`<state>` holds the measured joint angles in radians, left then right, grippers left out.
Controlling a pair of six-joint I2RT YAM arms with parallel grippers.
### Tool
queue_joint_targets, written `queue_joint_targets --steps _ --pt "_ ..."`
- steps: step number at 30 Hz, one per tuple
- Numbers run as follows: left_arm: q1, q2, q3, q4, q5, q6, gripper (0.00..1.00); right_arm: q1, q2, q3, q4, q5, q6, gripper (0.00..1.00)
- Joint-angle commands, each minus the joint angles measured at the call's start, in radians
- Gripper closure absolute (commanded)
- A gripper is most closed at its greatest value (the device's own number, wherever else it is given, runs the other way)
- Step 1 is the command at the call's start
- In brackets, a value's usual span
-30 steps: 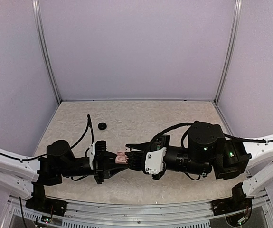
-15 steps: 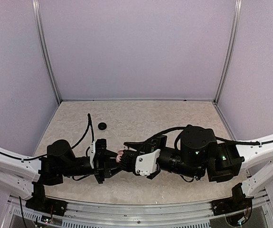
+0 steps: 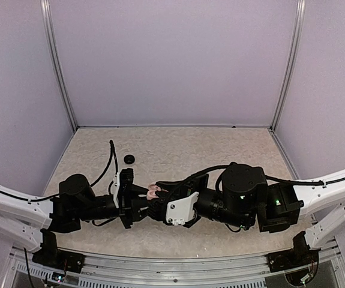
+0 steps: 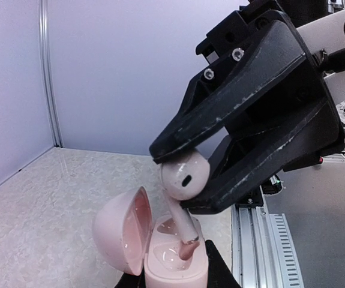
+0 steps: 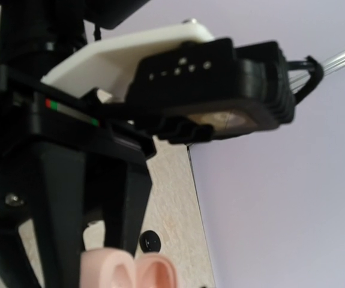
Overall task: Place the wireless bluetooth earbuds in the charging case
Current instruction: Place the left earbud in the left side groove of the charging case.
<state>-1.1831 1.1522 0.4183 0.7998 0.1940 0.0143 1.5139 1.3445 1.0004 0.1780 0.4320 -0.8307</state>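
Note:
A pink charging case point(image 4: 173, 264) stands upright with its lid point(image 4: 120, 230) swung open to the left. My left gripper point(image 3: 137, 204) is shut on the case body. A glossy pink earbud point(image 4: 185, 174) hangs above it, head pinched by my right gripper point(image 3: 160, 200), which is shut on it. The black fingers point(image 4: 244, 90) clamp the head from above and below. The earbud's stem slants down and its tip sits in the mouth of the case's nearer socket. In the right wrist view only the case's pink rim point(image 5: 130, 273) shows and the earbud is hidden.
A small black round puck point(image 3: 128, 159) lies on the speckled tabletop point(image 3: 220, 150) behind the left arm, also seen as the puck point(image 5: 150, 241) in the right wrist view. Purple walls enclose three sides. A metal rail point(image 4: 253, 240) runs along the near edge.
The right arm has moved left, bringing the earbud up to the case held by the left gripper. The left arm has barely moved.

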Motion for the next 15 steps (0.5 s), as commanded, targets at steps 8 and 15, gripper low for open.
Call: queue_joint_targets --steps 8,15 --pt "0.011 0.006 0.036 0.035 0.000 -0.010 0.91 0.010 0.013 -0.013 0.015 -0.018 -0.011 0.81" --pt "0.013 0.007 0.038 0.034 0.004 -0.010 0.91 0.010 0.016 -0.010 -0.004 -0.049 -0.015 0.81"
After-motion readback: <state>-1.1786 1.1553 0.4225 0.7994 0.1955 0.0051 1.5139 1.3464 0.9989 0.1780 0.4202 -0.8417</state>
